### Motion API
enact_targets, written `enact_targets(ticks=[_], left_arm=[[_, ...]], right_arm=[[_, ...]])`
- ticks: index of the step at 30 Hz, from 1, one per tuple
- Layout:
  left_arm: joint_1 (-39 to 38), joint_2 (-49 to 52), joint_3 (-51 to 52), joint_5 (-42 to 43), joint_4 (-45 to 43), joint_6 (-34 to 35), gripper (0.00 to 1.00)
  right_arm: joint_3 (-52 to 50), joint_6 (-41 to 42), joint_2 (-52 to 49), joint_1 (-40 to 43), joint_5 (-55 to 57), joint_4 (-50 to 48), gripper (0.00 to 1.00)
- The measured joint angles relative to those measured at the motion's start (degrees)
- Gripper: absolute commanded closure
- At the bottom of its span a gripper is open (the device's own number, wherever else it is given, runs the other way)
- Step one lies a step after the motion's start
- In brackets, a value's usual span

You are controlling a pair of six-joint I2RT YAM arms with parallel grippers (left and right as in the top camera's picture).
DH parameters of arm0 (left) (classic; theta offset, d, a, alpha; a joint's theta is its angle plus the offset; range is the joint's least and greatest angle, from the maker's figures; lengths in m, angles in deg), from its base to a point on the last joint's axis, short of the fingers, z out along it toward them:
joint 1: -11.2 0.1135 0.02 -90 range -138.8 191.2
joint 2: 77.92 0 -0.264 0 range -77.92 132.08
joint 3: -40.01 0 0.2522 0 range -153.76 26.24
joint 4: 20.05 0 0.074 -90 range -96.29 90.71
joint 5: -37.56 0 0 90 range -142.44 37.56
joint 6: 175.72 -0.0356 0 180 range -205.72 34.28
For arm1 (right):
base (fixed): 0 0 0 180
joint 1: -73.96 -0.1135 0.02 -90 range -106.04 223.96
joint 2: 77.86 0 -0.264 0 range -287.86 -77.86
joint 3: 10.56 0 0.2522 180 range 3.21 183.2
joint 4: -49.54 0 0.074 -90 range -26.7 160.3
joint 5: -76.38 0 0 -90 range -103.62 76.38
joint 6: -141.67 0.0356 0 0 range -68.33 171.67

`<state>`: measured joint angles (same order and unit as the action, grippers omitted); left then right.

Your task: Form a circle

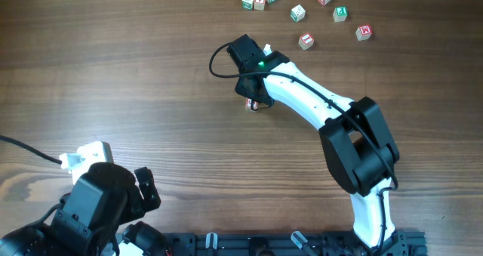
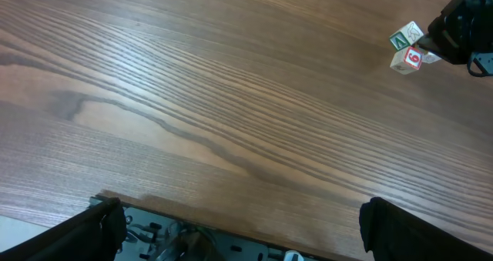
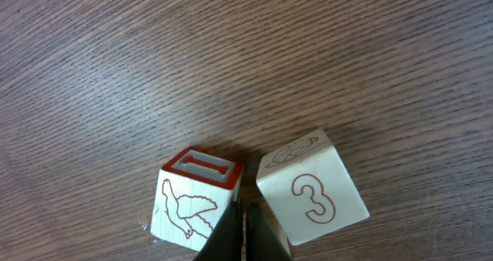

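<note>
- Overhead: brown wood-grain table (image 1: 113,75); the right gripper (image 1: 254,99) hangs mid-table over a clump (image 1: 252,105) of cubes; loose cubes (image 1: 305,40) lie scattered near the far right edge.
- Right wrist alone shows the fingertips pressed together between the 3 cube (image 3: 312,188) and the bird cube (image 3: 196,203).
- Left wrist alone shows the left gripper (image 2: 243,230) spread wide, well apart from the clump.

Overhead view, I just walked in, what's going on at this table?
The right arm reaches out to the middle of the table. The right gripper is shut, its tips nosed in between two small blocks, the bird cube and the 3 cube, apparently nudging rather than gripping them. The left gripper sits open and empty near the front edge. The loose cubes lie scattered at the far side; no circle is formed yet.
</note>
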<state>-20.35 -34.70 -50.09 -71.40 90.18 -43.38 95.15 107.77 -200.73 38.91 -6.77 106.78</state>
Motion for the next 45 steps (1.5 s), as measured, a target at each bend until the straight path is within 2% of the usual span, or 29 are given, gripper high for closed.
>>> enact_targets(ticks=[14, 18, 23, 34, 39, 45], left_arm=[[0.00, 0.00, 0.00, 0.00, 0.00, 0.00, 0.00], [0.00, 0.00, 0.00, 0.00, 0.00, 0.00, 0.00], [0.00, 0.00, 0.00, 0.00, 0.00, 0.00, 0.00], [0.00, 0.00, 0.00, 0.00, 0.00, 0.00, 0.00], [0.00, 0.00, 0.00, 0.00, 0.00, 0.00, 0.00], [0.00, 0.00, 0.00, 0.00, 0.00, 0.00, 0.00]], right_arm=[[1.66, -0.02, 0.31, 0.00, 0.02, 4.26, 0.95], [1.79, -0.04, 4.50, 0.00, 0.46, 4.39, 0.95], [2.58, 1.11, 9.64, 0.00, 7.21, 6.67, 0.95], [-1.49, 9.35, 8.35, -0.33, 10.21, 12.04, 0.95], [-1.62, 11.61, 8.13, 1.73, 11.80, 10.25, 0.96], [-2.80, 11.76, 3.80, 5.27, 8.22, 6.25, 0.95]])
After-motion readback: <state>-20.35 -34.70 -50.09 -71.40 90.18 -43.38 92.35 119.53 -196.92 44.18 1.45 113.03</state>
